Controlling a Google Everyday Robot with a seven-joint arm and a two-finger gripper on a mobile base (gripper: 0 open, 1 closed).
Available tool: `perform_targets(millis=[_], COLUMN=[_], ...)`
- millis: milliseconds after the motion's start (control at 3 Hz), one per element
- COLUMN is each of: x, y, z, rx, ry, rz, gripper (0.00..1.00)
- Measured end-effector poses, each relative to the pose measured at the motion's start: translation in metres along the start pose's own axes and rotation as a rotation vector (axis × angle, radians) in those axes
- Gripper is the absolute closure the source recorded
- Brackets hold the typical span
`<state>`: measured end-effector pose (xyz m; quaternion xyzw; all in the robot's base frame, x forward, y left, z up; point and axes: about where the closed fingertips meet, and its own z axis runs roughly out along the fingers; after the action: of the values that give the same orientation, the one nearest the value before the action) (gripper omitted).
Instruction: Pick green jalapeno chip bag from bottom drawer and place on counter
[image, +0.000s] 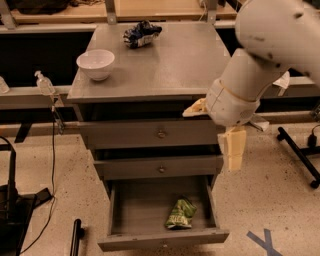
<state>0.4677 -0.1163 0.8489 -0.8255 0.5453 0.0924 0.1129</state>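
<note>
Green jalapeno chip bag (180, 214) lies crumpled on the floor of the open bottom drawer (162, 240), below the gripper (233, 166) and inward from it, toward the middle of the cabinet and well apart from it. The gripper hangs pointing down just outside the cabinet's corner, near the height of the counter, with the counter (170, 65) behind it. Nothing shows in its grasp; it is fully open. On the counter, beyond the gripper, sit a white bowl (95, 64) and a dark blue-and-white bag (142, 34). The reach is under way. The likely trouble is the way in: the gripper stands outside the drawer's side wall, so a straight descent would probably meet that wall or the floor beside it, and the shut middle drawer leaves little room above the bag. A glossy, wrinkled bag may also slip out if only a fold is pinched
</note>
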Motion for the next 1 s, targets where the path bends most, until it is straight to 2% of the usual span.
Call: perform_targets(millis=[333, 667, 1000], x=[-0.007, -0.011, -0.011], y=[0.000, -0.013, -0.014], z=[0.045, 0.062, 0.060], rx=[0.037, 0.102, 0.107], ry=[-0.004, -0.003, -0.002], rz=[-0.129, -0.162, -0.161], gripper=[0.00, 0.00, 0.00])
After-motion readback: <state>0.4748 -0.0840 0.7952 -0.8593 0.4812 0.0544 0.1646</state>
